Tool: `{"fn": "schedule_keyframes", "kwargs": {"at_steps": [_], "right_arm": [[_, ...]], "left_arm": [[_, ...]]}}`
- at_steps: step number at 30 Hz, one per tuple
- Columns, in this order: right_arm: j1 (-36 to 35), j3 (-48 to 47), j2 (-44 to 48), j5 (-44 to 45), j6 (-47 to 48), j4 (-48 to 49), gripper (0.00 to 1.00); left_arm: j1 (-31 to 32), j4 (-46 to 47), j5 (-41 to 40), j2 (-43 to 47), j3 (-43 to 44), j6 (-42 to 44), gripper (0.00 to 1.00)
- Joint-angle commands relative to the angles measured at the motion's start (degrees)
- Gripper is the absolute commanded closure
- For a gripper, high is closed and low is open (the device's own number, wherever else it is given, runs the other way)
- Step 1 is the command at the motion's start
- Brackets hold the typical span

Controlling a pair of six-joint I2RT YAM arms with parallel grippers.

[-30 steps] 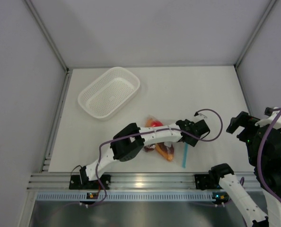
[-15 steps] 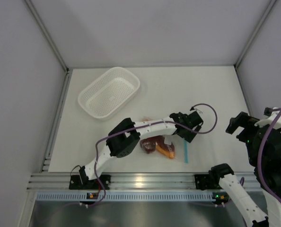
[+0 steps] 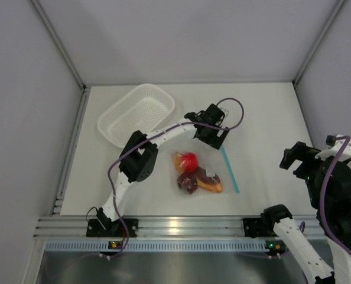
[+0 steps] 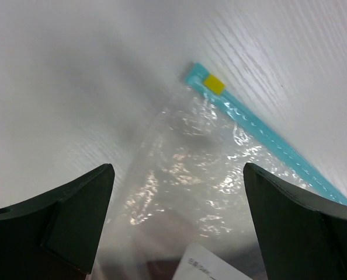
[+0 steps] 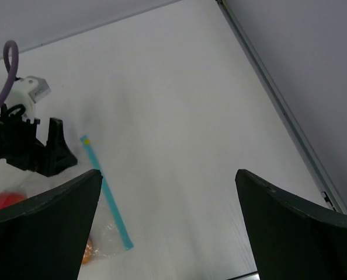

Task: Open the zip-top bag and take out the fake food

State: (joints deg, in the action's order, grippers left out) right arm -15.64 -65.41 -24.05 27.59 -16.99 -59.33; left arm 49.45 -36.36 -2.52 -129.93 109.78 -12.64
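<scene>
The zip-top bag (image 3: 206, 167) lies flat mid-table, its light blue zip strip (image 3: 229, 170) along the right edge. Inside it are the red tomato-like ball (image 3: 189, 161), the dark brown ring (image 3: 187, 182) and the orange slice (image 3: 211, 186). My left gripper (image 3: 215, 137) is open and empty, just above the bag's far corner. In the left wrist view, clear plastic (image 4: 185, 175) lies between the open fingers and the strip (image 4: 261, 129) has a yellow tab (image 4: 214, 84). My right gripper (image 3: 291, 157) is open, empty and raised at the right, away from the bag. Its view shows the strip (image 5: 106, 192).
A white perforated basket (image 3: 137, 114) stands at the back left. The enclosure walls meet the table on the left, far and right sides. A metal rail (image 3: 175, 225) runs along the near edge. The left arm's purple cable (image 3: 231, 106) loops above its wrist.
My left arm has swung from the bag's right side to its far corner, uncovering the food. The bag has shifted and turned, its zip strip now farther back. The right arm has barely moved.
</scene>
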Motion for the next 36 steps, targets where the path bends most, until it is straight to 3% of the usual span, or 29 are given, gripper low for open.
{"fn": "schedule_keyframes", "kwargs": {"at_steps": [1,8,13,23,28,31,36], "right_arm": [[-0.62,0.45,-0.03,-1.93,0.82,2.55,0.01],[-0.62,0.54,-0.47,-4.65,1.08,3.08,0.01],[-0.62,0.89,-0.12,-6.85,1.17,3.78,0.01],[-0.53,1.42,0.76,-8.96,0.91,4.75,0.01],[-0.53,1.69,0.76,-9.84,0.82,5.28,0.01],[-0.53,1.86,0.85,-9.75,0.82,5.36,0.01],[-0.53,2.12,0.76,-10.02,0.73,5.63,0.01]], "left_arm": [[-2.95,1.73,2.26,4.42,2.72,1.48,0.01],[-9.54,1.56,21.84,1.53,2.99,2.36,0.01],[-12.09,1.47,27.21,0.55,0.71,0.78,0.01],[-13.15,1.55,30.38,-2.43,-2.55,-1.33,0.05],[-13.06,1.64,33.63,-4.01,-2.2,-1.77,0.23],[-12.98,1.55,34.08,-4.1,-2.29,-2.03,0.52],[-13.06,1.64,34.08,-4.02,-2.99,-1.86,0.6]]}}
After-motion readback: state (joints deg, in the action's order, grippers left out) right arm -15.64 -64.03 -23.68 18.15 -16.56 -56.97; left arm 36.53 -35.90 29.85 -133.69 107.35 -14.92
